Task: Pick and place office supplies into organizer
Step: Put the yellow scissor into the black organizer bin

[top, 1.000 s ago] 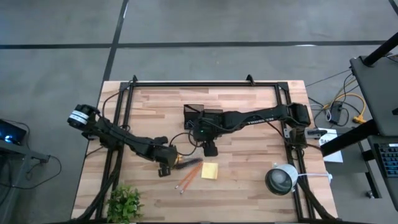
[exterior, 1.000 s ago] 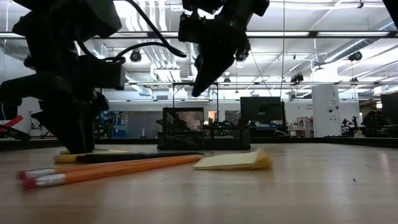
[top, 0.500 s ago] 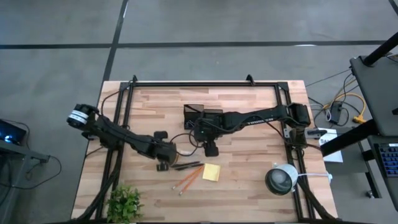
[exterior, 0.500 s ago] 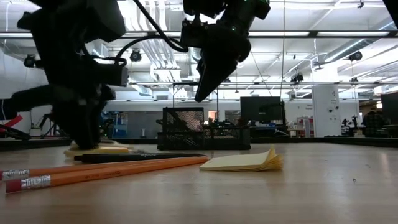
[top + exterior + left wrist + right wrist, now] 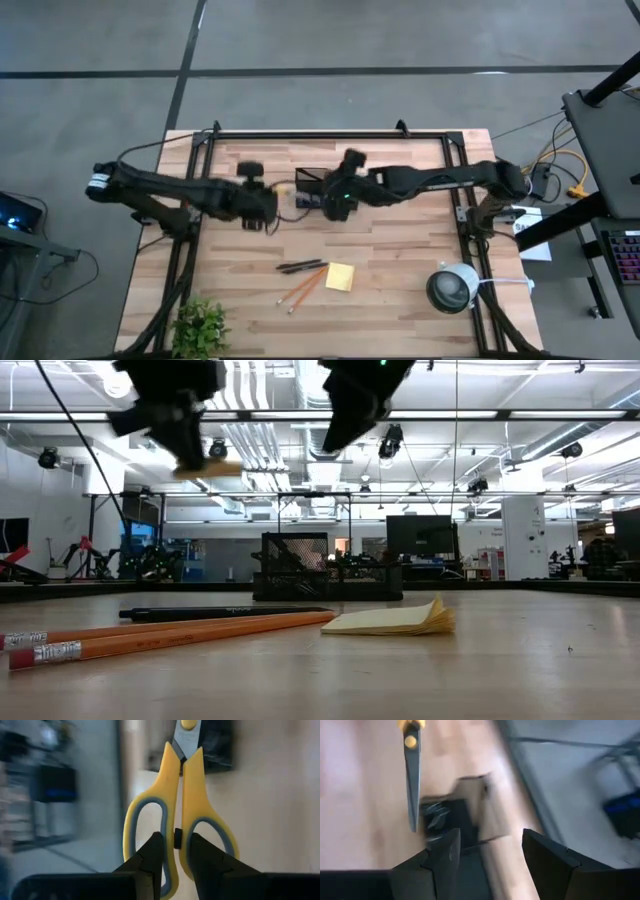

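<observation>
My left gripper (image 5: 265,203) is shut on the yellow-handled scissors (image 5: 285,189), high above the table just left of the black mesh organizer (image 5: 316,186). The blades (image 5: 412,785) point at the organizer. My right gripper (image 5: 337,203) is open and empty, in the air over the organizer's near right side. Two dark pens (image 5: 300,266), two orange pencils (image 5: 300,289) and the yellow sticky-note pad (image 5: 338,276) lie flat on the table nearer the front. The purple block does not show. My left gripper pinches the scissors between its two fingers (image 5: 154,851) at the inner bars of the two handle loops (image 5: 179,827), where the loops meet. The fingers lie along the scissors, coming from the table's left. The scissors are lifted clear, about level (image 5: 205,467), blades closed.
A small green plant (image 5: 200,325) stands at the near left corner and a round white-grey device (image 5: 452,288) at the near right. A black frame (image 5: 330,135) runs along the far edge and both sides.
My left gripper has lifted the scissors off the table beside the pens and carried them up and toward the far edge, to the organizer's left side. My right gripper has risen and moved a little toward the far edge.
</observation>
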You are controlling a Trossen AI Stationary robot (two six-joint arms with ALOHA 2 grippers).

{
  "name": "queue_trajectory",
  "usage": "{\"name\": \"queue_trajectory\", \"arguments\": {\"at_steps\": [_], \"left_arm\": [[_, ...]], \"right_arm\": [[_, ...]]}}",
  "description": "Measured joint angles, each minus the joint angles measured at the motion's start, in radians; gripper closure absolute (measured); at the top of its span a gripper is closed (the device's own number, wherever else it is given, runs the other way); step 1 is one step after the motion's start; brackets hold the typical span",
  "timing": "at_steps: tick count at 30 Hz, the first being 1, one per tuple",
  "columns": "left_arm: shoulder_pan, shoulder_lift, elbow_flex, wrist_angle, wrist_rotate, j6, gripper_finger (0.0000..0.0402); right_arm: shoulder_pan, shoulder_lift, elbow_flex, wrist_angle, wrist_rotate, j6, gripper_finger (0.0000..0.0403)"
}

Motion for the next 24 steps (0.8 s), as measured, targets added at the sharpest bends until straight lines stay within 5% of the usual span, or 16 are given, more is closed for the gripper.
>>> {"name": "queue_trajectory", "arguments": {"at_steps": [6,15,24], "left_arm": [[0.21,0.057,0.089,0.015,-0.08,0.444,0.0343],[0.282,0.213,0.14,0.168,-0.201,0.982,0.0343],[0.282,0.381,0.193,0.305,-0.325,1.089,0.0343]], "right_arm": [[0.0,-0.155,-0.058,-0.039,0.208,0.079,0.0202],[-0.007,-0.322,-0.196,-0.056,0.257,0.239,0.0202],[-0.007,-0.351,-0.247,-0.046,0.273,0.267,0.0202]]}}
